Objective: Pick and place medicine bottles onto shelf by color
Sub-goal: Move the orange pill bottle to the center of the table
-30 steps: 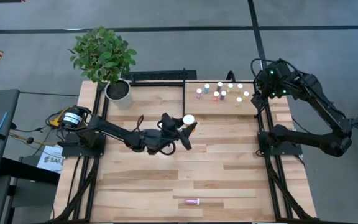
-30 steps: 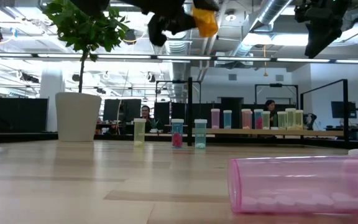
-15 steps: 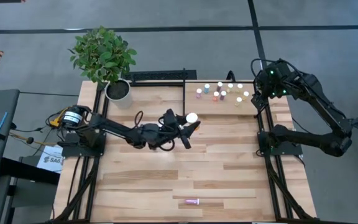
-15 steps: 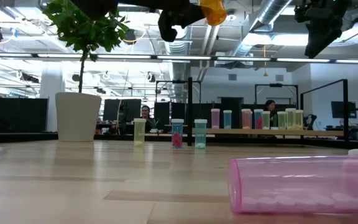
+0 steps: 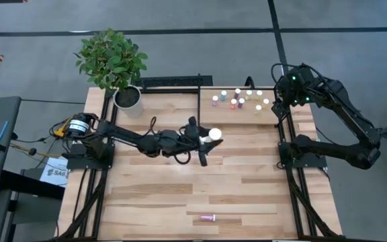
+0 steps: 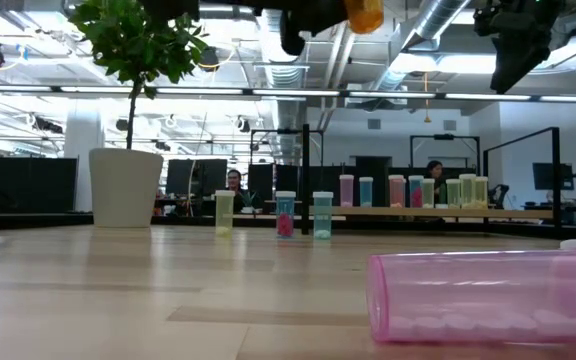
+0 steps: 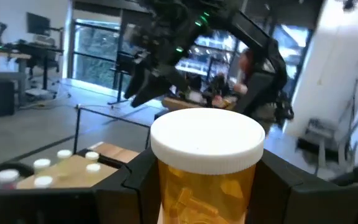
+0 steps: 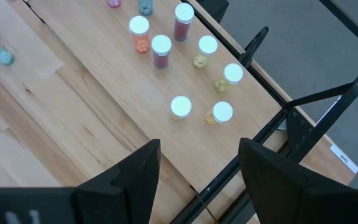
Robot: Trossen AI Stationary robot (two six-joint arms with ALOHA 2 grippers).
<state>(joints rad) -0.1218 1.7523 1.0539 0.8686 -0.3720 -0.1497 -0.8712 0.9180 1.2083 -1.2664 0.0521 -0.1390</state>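
Table [image 5: 180, 195]: plank top, wide bare stretch across near half. Readable writing: only "SA…" on paper sheet [image 5: 54, 173] off left edge and "MA…" on white label by shelf's frame; none legible on bottles.

Shelf [image 5: 247, 115]: far right corner, black frame along edges; small bottles [image 5: 239, 99] clustered upright toward its back, front strip free.

Left gripper [image 5: 207, 140]: mid-table, raised, jaws part-spread and clamped on large orange bottle [image 7: 206, 171], white cap up, clear of shelf's left rail.

Right gripper [image 8: 197, 174]: high over shelf's right edge, jaws apart, nothing between.

Pink bottle [image 5: 208, 218]: lies on side near front edge, alone.
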